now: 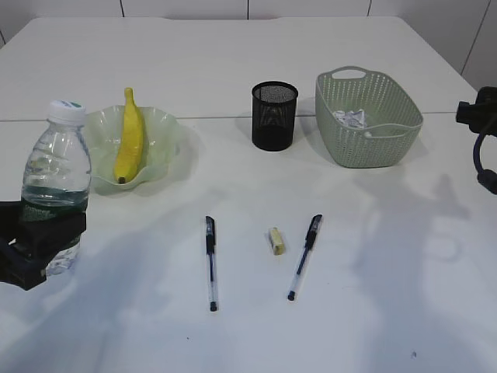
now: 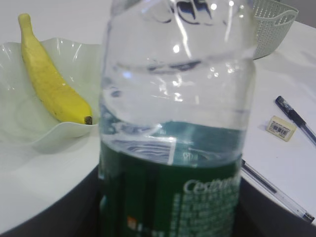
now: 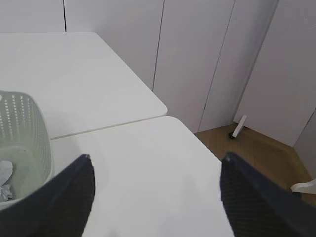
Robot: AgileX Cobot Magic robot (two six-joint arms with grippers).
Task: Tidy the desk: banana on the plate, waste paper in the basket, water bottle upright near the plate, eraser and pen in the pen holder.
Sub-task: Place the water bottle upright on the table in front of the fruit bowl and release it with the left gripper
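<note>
My left gripper (image 1: 39, 237) is shut on the green label of the upright water bottle (image 1: 54, 179), which fills the left wrist view (image 2: 177, 123). Just right of the bottle, the banana (image 1: 130, 144) lies in the plate (image 1: 167, 136). The waste paper (image 1: 353, 119) sits inside the basket (image 1: 373, 132). Two pens (image 1: 210, 260) (image 1: 305, 255) lie on the desk with the eraser (image 1: 276, 240) between them. Behind them stands the black pen holder (image 1: 274, 116). My right gripper (image 3: 155, 163) is open and empty over bare desk right of the basket (image 3: 24, 128).
The right arm (image 1: 485, 140) shows at the right edge of the exterior view. A seam between two tabletops runs behind the plate and basket. The desk's right edge and wooden floor (image 3: 266, 153) lie just beyond the right gripper.
</note>
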